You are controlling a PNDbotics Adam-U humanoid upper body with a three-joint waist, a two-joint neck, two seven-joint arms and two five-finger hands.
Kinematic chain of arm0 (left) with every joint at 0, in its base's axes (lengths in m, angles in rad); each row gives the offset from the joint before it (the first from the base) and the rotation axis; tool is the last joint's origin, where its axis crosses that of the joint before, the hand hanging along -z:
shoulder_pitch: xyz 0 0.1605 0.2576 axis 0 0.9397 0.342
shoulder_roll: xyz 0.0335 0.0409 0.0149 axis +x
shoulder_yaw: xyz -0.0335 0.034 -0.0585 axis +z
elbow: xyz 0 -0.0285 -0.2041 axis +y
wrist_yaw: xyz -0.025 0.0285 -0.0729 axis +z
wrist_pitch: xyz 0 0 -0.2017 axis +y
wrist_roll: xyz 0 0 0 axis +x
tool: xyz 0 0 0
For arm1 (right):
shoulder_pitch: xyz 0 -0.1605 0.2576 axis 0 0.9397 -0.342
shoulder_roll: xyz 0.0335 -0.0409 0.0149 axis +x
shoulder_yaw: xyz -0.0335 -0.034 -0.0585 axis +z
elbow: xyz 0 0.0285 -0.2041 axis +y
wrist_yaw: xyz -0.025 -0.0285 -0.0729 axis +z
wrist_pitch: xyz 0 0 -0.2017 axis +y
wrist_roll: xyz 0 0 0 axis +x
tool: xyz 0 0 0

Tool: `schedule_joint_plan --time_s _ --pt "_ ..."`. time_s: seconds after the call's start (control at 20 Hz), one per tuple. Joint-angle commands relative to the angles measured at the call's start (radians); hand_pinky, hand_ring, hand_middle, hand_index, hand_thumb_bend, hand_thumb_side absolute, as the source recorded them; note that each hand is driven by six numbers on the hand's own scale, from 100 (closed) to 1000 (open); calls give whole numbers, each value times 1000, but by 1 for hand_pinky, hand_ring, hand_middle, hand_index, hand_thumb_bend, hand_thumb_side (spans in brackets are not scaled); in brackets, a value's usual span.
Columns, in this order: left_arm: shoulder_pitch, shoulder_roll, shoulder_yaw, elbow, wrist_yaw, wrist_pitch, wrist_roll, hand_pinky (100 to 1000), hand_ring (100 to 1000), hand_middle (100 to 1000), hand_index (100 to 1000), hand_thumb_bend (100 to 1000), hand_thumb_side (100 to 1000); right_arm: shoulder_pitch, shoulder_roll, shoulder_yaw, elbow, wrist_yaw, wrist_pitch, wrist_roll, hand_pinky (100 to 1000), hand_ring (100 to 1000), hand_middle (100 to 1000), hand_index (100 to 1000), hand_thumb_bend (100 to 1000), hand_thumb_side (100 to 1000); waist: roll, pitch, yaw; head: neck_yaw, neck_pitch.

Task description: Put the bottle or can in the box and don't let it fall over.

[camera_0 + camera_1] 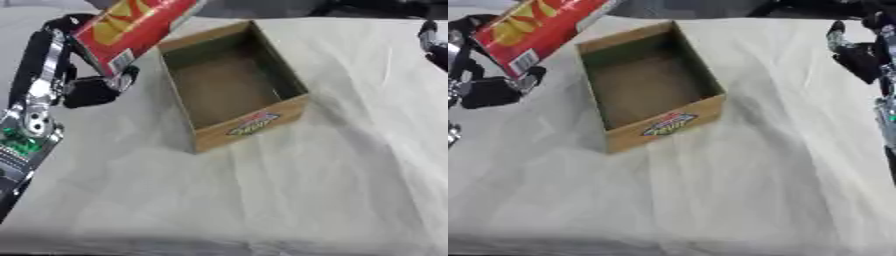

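Nearest us, on the near side of the cardboard box [232,85], we see only the cloth-covered counter [332,190], wrinkled and bare of anything else. The box itself sits open-topped and empty, a printed logo on its near end wall, and slightly askew to our view. To the box's left and toward its far corner, our left hand [101,82] is clamped around the red and yellow can [131,27], which we carry well tilted, its top leaning over toward the box's far-left corner and its barcode end pointing down and away from the box; it is above the counter, not yet over the opening. Off to the box's far right, our right hand [855,50] shows at the edge, and its fingers are open and empty. Our worry is the tilt: if we lower the can as it stands, its edge may catch the left wall or land on a rim and tip over inside. The light box could also slide on the cloth.
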Motion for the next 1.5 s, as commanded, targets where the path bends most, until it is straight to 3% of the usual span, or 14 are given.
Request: schedule_joint_plan --time_s 0.05,0.9,1.0,1.15,1.25,1.4,1.5 --pt "-31 -13 -3 11 -6 2 -12 100 491 673 451 100 100 -8 -22 -13 -21 1 -1 2 778 1000 1000 1000 100 532 15 -35 -4 -1 5" --pt "-84 -103 -36 115 -28 15 -53 114 521 707 493 100 100 -3 -23 -16 -22 -5 0 2 776 1000 1000 1000 100 538 26 -27 -21 -2 5" --pt "-84 -104 -36 115 -43 16 -61 159 556 712 505 205 100 -2 -23 -16 -23 -5 0 2 776 1000 1000 1000 100 538 27 -26 -20 -4 5" --pt "-80 -100 -36 110 -76 10 -69 297 678 751 560 385 100 -1 -23 -18 -24 -6 0 1 776 1000 1000 1000 100 537 28 -27 -17 -8 5" --pt "-78 -96 -35 106 -99 4 -80 377 744 781 603 445 151 0 -23 -19 -24 -6 0 1 776 1000 1000 1000 100 537 27 -28 -15 -11 5" --pt "-73 -93 -36 105 -138 -3 -120 548 859 865 746 570 425 0 -22 -20 -24 -5 0 1 776 1000 1000 1000 100 536 24 -29 -12 -13 5" --pt "-69 -90 -32 105 -176 -6 -161 595 893 884 777 585 527 0 -21 -20 -24 -5 0 0 776 1000 1000 1000 100 536 22 -30 -10 -14 5"
